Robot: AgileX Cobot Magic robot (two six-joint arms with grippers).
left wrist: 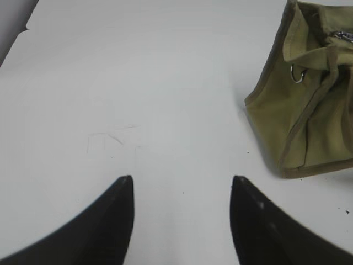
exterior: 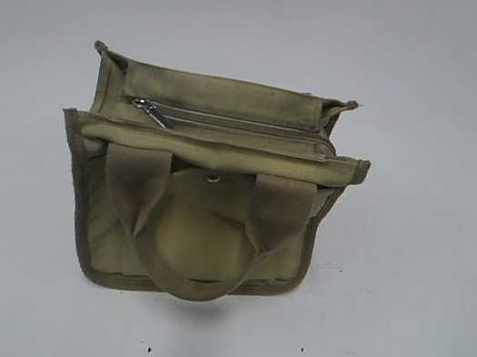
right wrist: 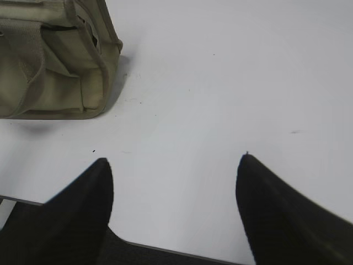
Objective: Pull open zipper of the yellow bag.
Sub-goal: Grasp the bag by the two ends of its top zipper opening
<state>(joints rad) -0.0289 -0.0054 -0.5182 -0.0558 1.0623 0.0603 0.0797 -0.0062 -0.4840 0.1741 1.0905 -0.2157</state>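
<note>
Left gripper (left wrist: 182, 179): closest to the lens in the left wrist view; two dark, smooth, pointed fingers (left wrist: 110, 221) spread apart over bare table, nothing between them.
Right gripper (right wrist: 174, 160): closest to the lens in the right wrist view; two dark pointed fingers (right wrist: 276, 210) spread wide, nothing between them, table underneath.
Bag position: the yellow bag (exterior: 199, 218) lies ahead and to the right of the left gripper, well apart from its tips; ahead and to the left of the right gripper, also well apart. Neither gripper touches it.
Bag look: small, boxy, olive-yellow cloth with darker bound edges; it seems tipped so that its top faces the outside camera, and the cloth is a little smudged and rumpled.
Handle (exterior: 196, 236): wide woven strap looping in a U across the near face; a small metal snap (exterior: 213, 177) sits between its two ends.
Zipper (exterior: 238, 127): a long straight line across the top of the bag, apparently zipped along its whole length.
Pull tab (exterior: 147, 109): small, shiny, silver, at the left end of the zipper in the outside view.
Bag contents: cannot tell; the inside is not visible.
Side ring (left wrist: 297, 74): small metal ring on the bag's end wall, in the left wrist view.
Table (exterior: 400, 309): white, flat, matte, with a few dark specks and faint scratches.
</note>
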